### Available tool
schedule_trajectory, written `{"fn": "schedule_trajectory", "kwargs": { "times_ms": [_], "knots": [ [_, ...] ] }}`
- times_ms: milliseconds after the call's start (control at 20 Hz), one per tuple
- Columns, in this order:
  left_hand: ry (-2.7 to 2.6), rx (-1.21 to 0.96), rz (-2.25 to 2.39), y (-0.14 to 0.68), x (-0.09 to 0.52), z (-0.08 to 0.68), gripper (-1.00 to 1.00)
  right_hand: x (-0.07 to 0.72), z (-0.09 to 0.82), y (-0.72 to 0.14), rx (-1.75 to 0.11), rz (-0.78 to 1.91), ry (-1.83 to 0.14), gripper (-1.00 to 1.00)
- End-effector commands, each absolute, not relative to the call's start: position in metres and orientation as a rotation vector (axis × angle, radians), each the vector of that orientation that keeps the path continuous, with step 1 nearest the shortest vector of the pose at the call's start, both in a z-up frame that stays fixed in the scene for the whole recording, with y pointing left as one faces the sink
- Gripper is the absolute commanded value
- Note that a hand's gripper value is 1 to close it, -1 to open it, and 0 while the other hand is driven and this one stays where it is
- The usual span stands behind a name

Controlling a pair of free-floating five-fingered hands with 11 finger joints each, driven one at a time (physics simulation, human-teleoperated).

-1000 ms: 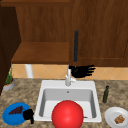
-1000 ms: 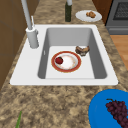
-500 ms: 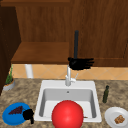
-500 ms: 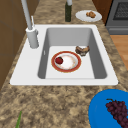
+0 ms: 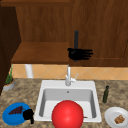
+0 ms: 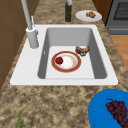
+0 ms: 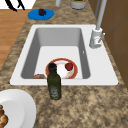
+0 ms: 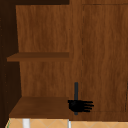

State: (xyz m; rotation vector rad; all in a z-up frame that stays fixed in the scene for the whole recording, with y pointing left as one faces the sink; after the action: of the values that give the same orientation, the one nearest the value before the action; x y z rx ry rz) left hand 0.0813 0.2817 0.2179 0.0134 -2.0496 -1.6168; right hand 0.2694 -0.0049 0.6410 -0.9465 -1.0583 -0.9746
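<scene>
As it rose, right hand (image 5: pixel 79 54) reached handle (image 5: pixel 76 40) (outstretched).

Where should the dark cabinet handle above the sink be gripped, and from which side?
Probably best to grip the handle round its lower stretch, coming straight from the front. It is a slim upright bar on the cabinet door, so fingers can wrap across it. The right hand is at its lower end, fingers straight.
</scene>
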Motion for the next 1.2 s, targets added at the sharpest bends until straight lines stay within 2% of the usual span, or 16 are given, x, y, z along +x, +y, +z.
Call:
{"fn": "schedule_trajectory", "kwargs": {
  "times_ms": [0,500,950,1000,1150],
  "knots": [
    [-2.050,0.013,-1.617,0.282,0.081,0.218,0.00,0.300,0.642,-0.002,-0.911,-0.943,-1.038,-1.00],
    [-2.050,0.013,-1.617,0.282,0.081,0.218,0.00,0.335,0.642,-0.022,-0.814,-0.760,-1.039,-1.00],
    [-2.050,0.013,-1.617,0.282,0.081,0.218,0.00,0.339,0.631,-0.020,-0.784,-0.811,-1.107,-1.00],
    [-2.050,0.013,-1.617,0.282,0.081,0.218,0.00,0.339,0.633,-0.018,-0.792,-0.817,-1.109,1.00],
    [-2.050,0.013,-1.617,0.282,0.081,0.218,0.00,0.304,0.636,-0.006,-0.870,-0.934,-1.120,1.00]
  ]
}}
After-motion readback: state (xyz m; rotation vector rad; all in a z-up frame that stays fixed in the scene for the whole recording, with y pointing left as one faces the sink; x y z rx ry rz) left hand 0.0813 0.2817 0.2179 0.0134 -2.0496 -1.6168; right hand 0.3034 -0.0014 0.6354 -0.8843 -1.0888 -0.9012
